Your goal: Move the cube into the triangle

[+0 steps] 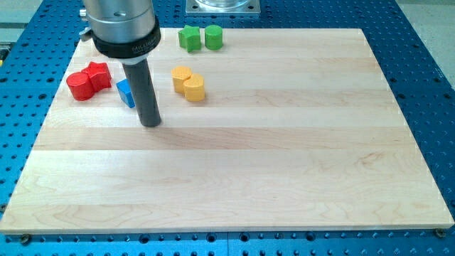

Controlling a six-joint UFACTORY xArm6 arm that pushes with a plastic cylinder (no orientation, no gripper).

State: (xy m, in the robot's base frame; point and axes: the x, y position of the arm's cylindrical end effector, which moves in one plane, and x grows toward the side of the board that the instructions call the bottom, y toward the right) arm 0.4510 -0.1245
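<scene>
My tip [150, 123] rests on the wooden board [284, 163] in its upper left part. A blue block [126, 92] sits just to the upper left of the tip. The rod hides its right side, so I cannot make out its shape. I cannot tell whether the rod touches it. Two red blocks lie further left, touching each other: a rounded one [80, 86] and a notched one [99, 74]. Two yellow blocks [182, 76] [194, 88] touch each other to the tip's upper right.
Two green blocks sit side by side near the board's top edge, a notched one [189, 38] and a rounded one [213, 36]. A blue perforated table [426, 64] surrounds the board. A metal mount [222, 6] stands at the view's top.
</scene>
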